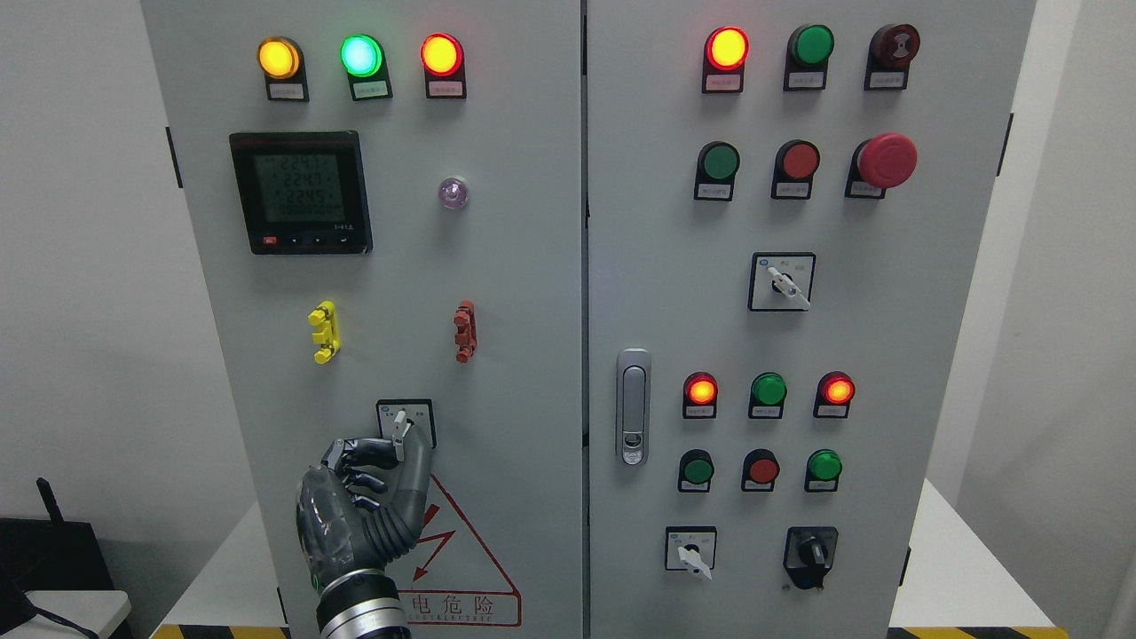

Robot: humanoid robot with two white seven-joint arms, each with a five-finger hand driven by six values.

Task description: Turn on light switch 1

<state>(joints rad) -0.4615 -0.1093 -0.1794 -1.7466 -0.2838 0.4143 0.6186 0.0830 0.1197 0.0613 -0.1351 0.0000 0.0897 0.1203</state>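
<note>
A big grey control cabinet [532, 266] fills the view, two doors side by side. On the left door there's a dark digital meter [300, 193] up high, with amber, green and red lamps lit above it. Lower down, a red warning triangle [461, 559] sits at the door's foot. The left hand [377, 479] rises from the bottom edge, fingers [364, 454] curled, thumb up along the panel, pinching the small white lever of the rotary switch [405, 424], which sits low on the left door, just above the triangle.
</note>
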